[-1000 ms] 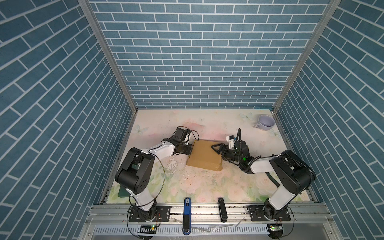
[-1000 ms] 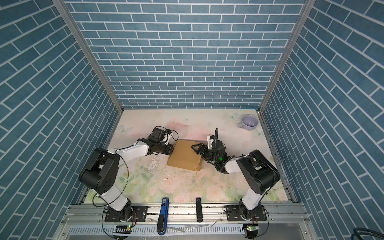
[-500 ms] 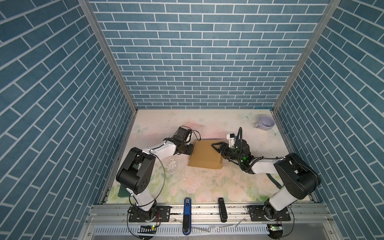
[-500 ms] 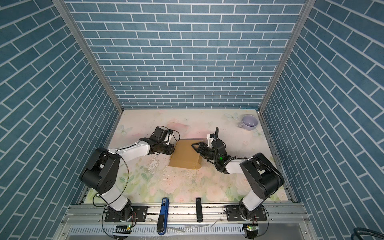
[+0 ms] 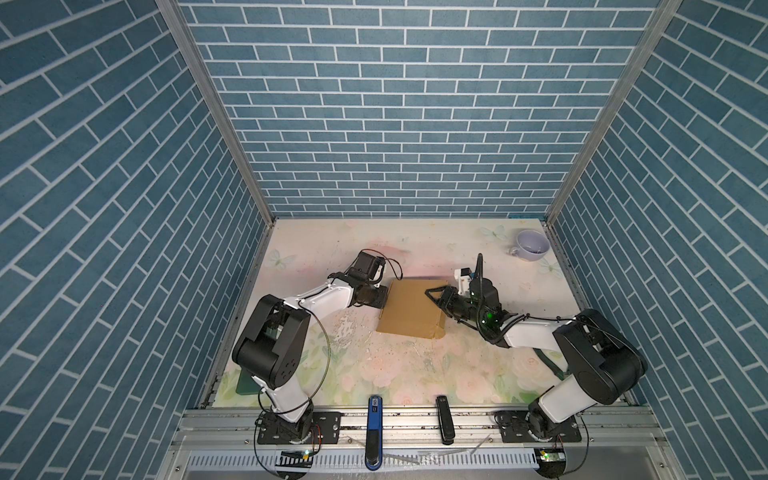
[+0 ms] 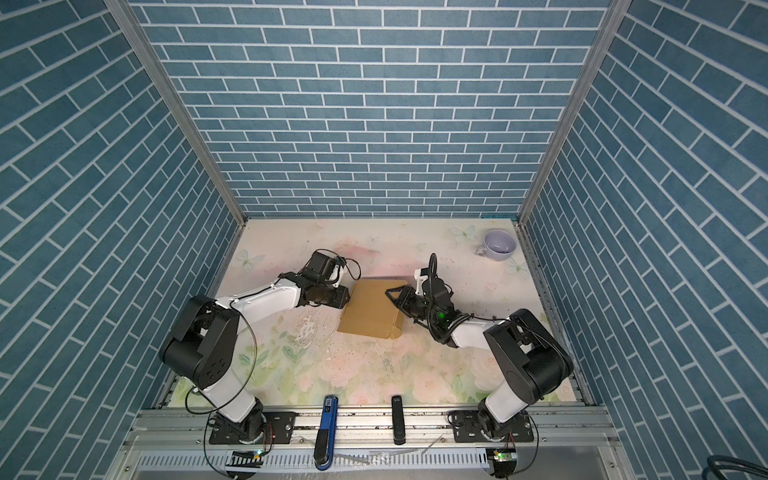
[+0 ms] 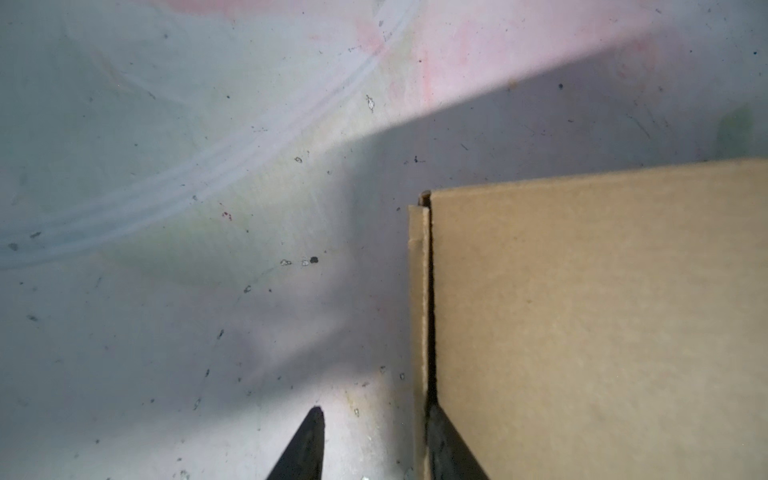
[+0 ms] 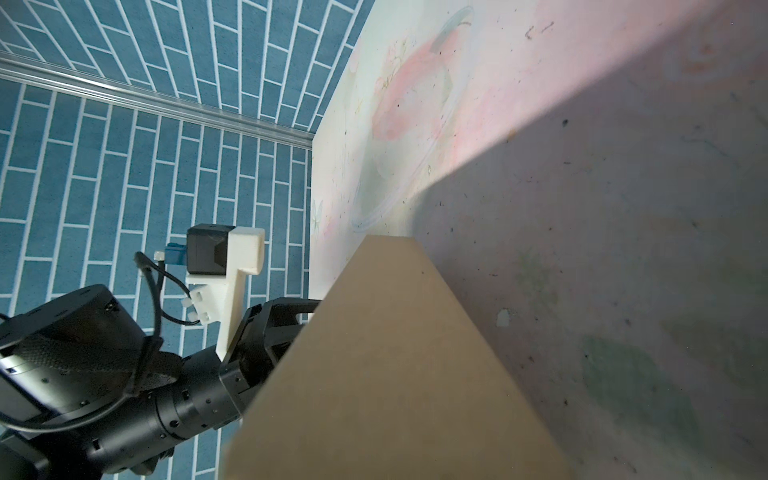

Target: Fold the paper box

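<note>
Count: one paper box (image 5: 411, 309), one lavender mug (image 5: 532, 245), two pincers. The box lies flat on the surface (image 5: 374, 365) between the pincers, with the mug well apart from it. Left pincer (image 7: 374, 411): partly open, straddling the box's side wall, one fingertip (image 7: 446, 444) in the lid gap. Right pincer (image 5: 436, 296): at the box's opposite edge, reaching over the lid; its opening and grip cannot be told.

Left arm (image 5: 324, 297) and right arm (image 5: 532, 334) stretch low inward; left fingers (image 7: 305, 449) parted.
</note>
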You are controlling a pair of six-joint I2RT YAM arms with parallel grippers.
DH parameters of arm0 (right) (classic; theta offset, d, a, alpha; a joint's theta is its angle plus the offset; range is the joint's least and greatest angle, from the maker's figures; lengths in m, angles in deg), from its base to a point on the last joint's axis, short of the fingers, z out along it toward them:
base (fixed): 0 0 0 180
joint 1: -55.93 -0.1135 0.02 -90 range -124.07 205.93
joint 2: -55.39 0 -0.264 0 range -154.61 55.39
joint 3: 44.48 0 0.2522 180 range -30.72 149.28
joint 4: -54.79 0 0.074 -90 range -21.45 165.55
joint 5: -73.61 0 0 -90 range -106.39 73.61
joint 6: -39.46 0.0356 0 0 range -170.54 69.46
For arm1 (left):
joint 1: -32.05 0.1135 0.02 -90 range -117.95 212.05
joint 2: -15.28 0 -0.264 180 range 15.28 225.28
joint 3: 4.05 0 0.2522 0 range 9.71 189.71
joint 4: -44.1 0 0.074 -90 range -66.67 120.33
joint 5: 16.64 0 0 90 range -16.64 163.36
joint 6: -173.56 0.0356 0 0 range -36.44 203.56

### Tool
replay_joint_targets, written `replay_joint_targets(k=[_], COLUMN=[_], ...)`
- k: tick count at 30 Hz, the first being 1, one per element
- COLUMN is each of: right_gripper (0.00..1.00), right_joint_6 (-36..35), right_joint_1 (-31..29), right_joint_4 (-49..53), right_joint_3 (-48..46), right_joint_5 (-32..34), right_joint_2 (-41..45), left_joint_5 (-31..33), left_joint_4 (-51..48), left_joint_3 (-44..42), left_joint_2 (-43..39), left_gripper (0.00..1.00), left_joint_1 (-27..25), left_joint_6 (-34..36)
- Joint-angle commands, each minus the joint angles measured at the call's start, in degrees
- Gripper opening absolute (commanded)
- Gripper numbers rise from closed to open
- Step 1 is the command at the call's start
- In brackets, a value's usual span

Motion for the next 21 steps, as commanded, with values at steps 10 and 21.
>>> replay_joint_targets(k=[10,21], right_gripper=[0.35,0.32], right_joint_6=[-3.51,-15.86], right_joint_1=[-0.73,5.73], right_joint_4=[2.33,24.23], right_joint_3=[2.27,10.21], right_joint_5=[-0.46,-12.66], right_joint_2=[3.2,14.59], left_joint_5=[0.31,-19.13], left_joint_4=[-5.92,7.2], left_joint_3=[5.45,-4.08], left_joint_2=[-8.69,-16.64], left_gripper=[0.52,0.59], left_joint_1=[2.02,7.89], left_joint_6=[2.6,-5.38])
